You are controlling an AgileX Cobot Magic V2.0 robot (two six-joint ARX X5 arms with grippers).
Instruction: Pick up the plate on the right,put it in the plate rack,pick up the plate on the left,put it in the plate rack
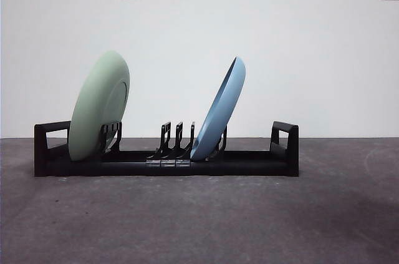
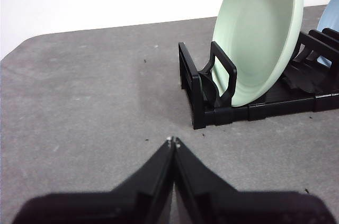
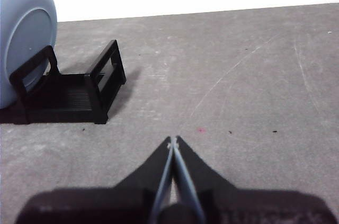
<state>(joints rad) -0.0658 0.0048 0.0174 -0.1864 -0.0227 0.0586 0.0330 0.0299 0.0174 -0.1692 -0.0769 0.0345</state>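
Plates both stand in the plate rack [image 1: 168, 163] in the front view, green plate [image 1: 100, 107] leftward and blue plate [image 1: 219, 109] mid-rack; wrist views show left tool [image 2: 173, 142] and right tool [image 3: 173, 142] pinched closed, empty, above the bench [image 3: 238, 75], so the task looks finished, needing no further move.

Low front camera faces the plate rack [image 1: 165, 164]; wrist cameras view its ends.

No words, numbers or brand marks can be read anywhere. The plates, rack and wall sockets show none.
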